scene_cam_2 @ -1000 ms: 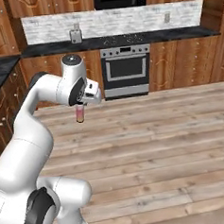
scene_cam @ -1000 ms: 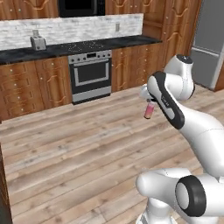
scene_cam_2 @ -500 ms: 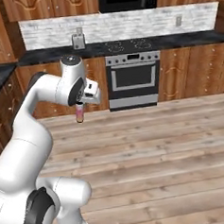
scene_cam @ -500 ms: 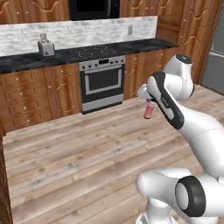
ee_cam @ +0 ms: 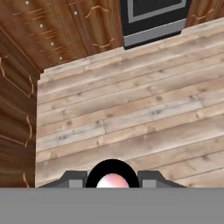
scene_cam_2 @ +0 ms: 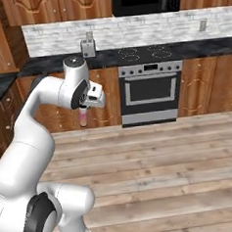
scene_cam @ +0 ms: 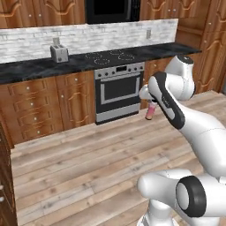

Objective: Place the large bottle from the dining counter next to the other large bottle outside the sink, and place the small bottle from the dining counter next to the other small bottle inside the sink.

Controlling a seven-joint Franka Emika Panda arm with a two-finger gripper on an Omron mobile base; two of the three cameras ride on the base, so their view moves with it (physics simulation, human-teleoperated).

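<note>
Room: kitchen with wood cabinets, a white brick backsplash (scene_cam: 101, 37) and a pale plank floor (scene_cam: 79, 167) lay ahead of the robot.
Back desk: a black-topped desk (scene_cam: 39, 68) ran along the far wall, with a silver toaster (scene_cam: 58, 53) standing on it to the left of the cooktop.
Oven: a stainless oven (scene_cam: 119, 90) with a dark door sat under the cooktop, and a dark microwave (scene_cam: 112, 9) hung above it.
Arm: the white arm was raised and bent at mid height in front of the cabinets, well above the floor.
Tool: the tool (scene_cam: 150, 108) pointed downward and was closed around the small bottle; in the right base view it (scene_cam_2: 83, 112) hung just left of the oven.
Small bottle: the small bottle (scene_cam: 150, 111) was pale pink, upright, and hung below the tool in mid-air, clear of every desk and the floor.
Small bottle, right side: the same bottle (scene_cam_2: 82, 117) showed against the cabinet doors beneath the hand.
Hand view: the rounded pink bottle (ee_cam: 112, 180) sat between the two dark finger tips (ee_cam: 72, 178), with plank floor far below it.
Hand view background: cabinet fronts and the lower edge of the oven (ee_cam: 153, 19) lay along the top of that view.
</note>
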